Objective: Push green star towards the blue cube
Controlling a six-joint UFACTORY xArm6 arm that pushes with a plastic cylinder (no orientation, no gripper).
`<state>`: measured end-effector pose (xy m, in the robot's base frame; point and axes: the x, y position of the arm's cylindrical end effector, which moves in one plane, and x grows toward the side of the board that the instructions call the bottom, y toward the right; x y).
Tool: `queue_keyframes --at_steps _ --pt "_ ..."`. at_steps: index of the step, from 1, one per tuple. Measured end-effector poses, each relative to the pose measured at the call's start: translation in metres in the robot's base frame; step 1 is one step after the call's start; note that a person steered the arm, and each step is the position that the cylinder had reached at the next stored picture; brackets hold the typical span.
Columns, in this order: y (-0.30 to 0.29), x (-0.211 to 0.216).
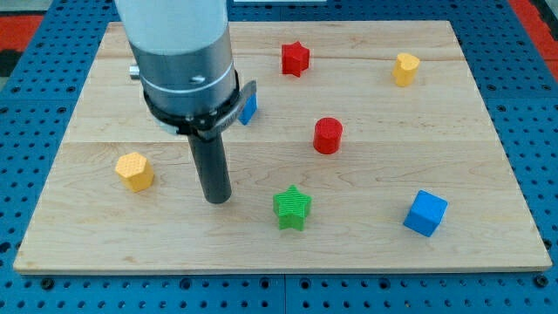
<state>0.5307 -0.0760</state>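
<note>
- blue cube (425, 213) sits nearest the view's bottom, w/ the green star (292, 208) off to its view-left, well apart, nothing btwn them
- my tip (217, 200) is down on the counter (488, 148), view-left of the green star, near but not touching it
- no fingers on this rig, just the rod, so no released/clenched state to give
- yellow block (134, 171), roughly hexagonal, further view-left of the star, past the tip
- red cylinder (328, 135) up and a bit view-right of the star
- small blue block (249, 108) peeks out behind the arm, shape mostly hidden
- far side: red star (295, 58) above the green star, yellow block no. 2 (405, 68) up at view-right
</note>
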Motion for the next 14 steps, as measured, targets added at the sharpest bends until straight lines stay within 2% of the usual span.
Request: queue_keyframes --at_steps 1,3,4,5,6,7,8,9,11,13,14 --pt "0.015 0.014" --pt "0.080 -0.008" --pt "0.072 0.005" --pt "0.023 0.006" --pt "0.038 0.010" --pt "0.068 0.031" --pt "0.073 0.056" --pt "0.074 0.018" --pt "0.141 0.008" --pt "0.158 0.008" --pt "0.141 0.002"
